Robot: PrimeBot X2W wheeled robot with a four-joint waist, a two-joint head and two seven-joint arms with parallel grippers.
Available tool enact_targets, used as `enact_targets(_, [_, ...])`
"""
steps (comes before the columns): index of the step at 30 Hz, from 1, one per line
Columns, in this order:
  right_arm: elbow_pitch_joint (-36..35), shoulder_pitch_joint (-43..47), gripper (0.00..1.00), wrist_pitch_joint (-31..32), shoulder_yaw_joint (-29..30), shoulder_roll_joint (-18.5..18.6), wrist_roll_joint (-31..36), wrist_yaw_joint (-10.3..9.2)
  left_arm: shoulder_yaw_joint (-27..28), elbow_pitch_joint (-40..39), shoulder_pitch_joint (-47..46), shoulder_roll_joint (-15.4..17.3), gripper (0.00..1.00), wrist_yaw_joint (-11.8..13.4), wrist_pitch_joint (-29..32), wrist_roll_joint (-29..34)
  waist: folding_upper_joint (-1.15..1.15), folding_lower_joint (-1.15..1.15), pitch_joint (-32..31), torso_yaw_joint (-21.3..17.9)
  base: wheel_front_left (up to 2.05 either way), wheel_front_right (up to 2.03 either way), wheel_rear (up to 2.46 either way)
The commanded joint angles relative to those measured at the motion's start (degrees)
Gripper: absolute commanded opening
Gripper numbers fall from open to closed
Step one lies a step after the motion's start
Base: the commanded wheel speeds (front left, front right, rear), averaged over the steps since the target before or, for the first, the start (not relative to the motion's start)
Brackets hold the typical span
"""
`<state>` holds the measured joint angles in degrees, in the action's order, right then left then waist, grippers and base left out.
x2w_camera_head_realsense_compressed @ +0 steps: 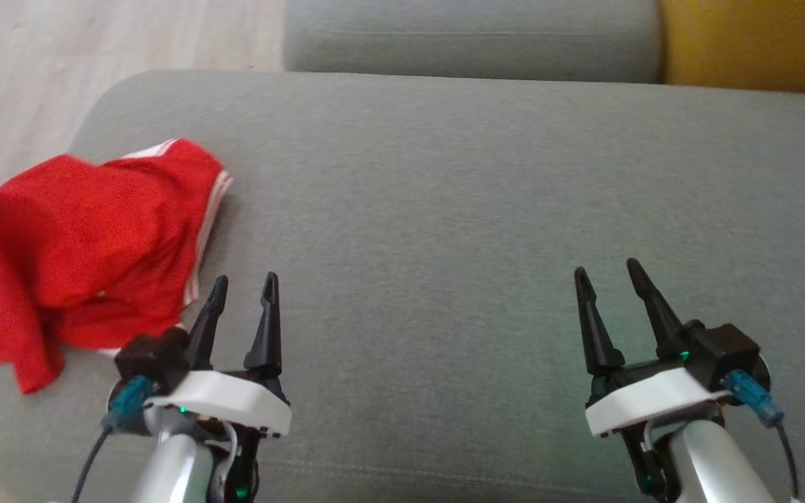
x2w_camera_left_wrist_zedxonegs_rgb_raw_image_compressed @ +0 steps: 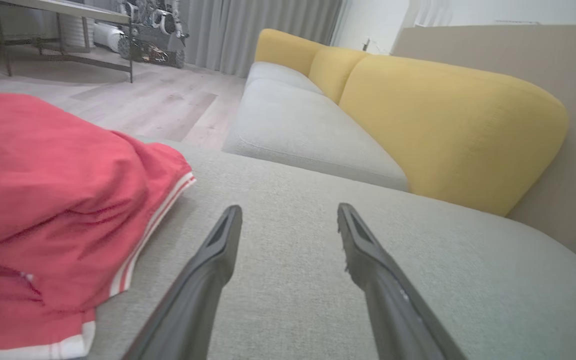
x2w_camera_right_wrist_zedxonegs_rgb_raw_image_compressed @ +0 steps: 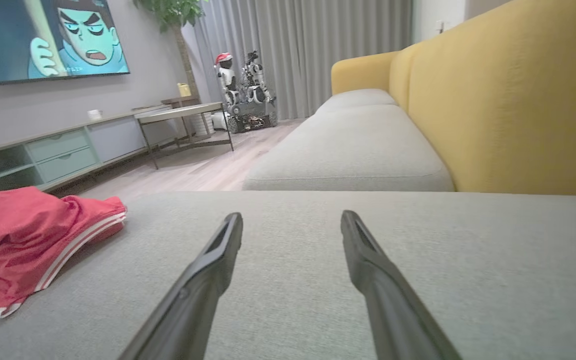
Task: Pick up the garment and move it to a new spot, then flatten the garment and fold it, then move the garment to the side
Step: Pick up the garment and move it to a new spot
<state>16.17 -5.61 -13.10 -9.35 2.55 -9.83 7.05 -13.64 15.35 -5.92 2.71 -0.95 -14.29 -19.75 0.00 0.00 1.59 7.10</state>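
The red garment is lying crumpled at frame left on the sofa, perhaps overhanging its edge. The left gripper and right gripper, lower frame, are keeping jaws wide, empty.

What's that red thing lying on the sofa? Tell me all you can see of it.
The red garment is soft, thin-looking cloth with white stripes along a hem. It lies crumpled in a loose heap, not folded, at the left end of the grey sofa cushion, reaching its edge. Only the cushion seems to touch it: the left gripper, open, is close beside it but apart.
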Motion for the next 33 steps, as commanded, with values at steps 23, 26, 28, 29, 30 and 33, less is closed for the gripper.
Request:
enact_targets(23, [-2.07,-2.85,1.0,-0.14,-5.6,0.32,-1.86,0.44,3.9,-6.17,-0.05,0.17,1.0,0.88,-0.71,-0.07,0.0,0.0,-0.24,19.38,0.0,0.0,0.0])
enact_targets(26, [-1.94,-2.76,1.0,-0.29,-5.99,0.32,-2.24,0.44,4.48,-6.53,0.52,0.17,1.0,1.0,-0.71,0.04,0.0,0.0,-0.34,19.76,0.0,0.0,0.0])
enact_targets(28, [-1.79,-2.74,1.0,-0.38,-6.27,0.32,-2.38,0.44,4.76,-6.56,0.72,0.17,1.0,1.04,-0.71,0.25,0.0,0.0,-0.36,19.73,0.0,0.0,0.0])
enact_targets(29, [-1.68,-2.74,1.0,-0.44,-6.44,0.32,-2.44,0.44,4.97,-6.63,0.81,0.17,1.0,1.14,-0.71,0.28,0.0,0.0,-0.42,19.64,0.0,0.0,0.0])
enact_targets(30, [-1.57,-2.73,1.0,-0.49,-6.63,0.32,-2.52,0.44,5.15,-6.74,0.91,0.17,1.0,1.23,-0.71,0.27,0.0,0.0,-0.46,19.52,0.0,0.0,0.0])
enact_targets(33, [-1.46,-2.62,1.0,-0.66,-6.78,0.32,-2.87,0.44,5.69,-7.23,1.13,0.17,1.0,1.45,-0.71,0.26,0.0,0.0,-0.42,19.0,0.0,0.0,0.0])
